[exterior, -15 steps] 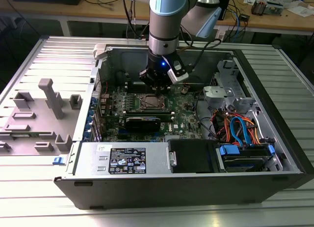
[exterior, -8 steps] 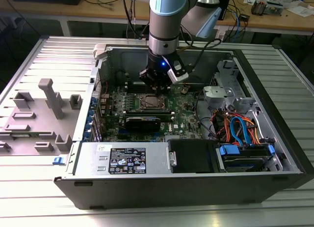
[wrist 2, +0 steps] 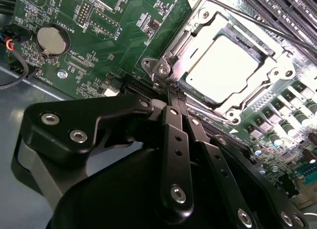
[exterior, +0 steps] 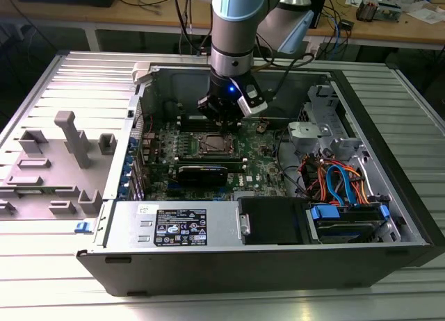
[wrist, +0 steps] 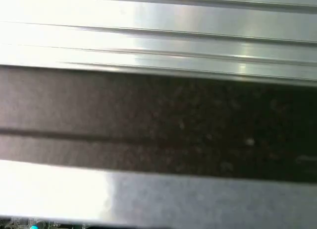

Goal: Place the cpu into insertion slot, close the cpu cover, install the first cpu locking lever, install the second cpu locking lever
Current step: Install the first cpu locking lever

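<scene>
Gleaming dull silver, the square cpu (wrist 2: pixel 223 65) sits inside its ridged metal cpu cover (wrist 2: pixel 277 55).

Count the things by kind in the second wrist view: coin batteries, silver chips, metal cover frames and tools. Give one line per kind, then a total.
Coin battery: 1
Chip: 1
Cover frame: 1
Tool: 0
Total: 3
</scene>
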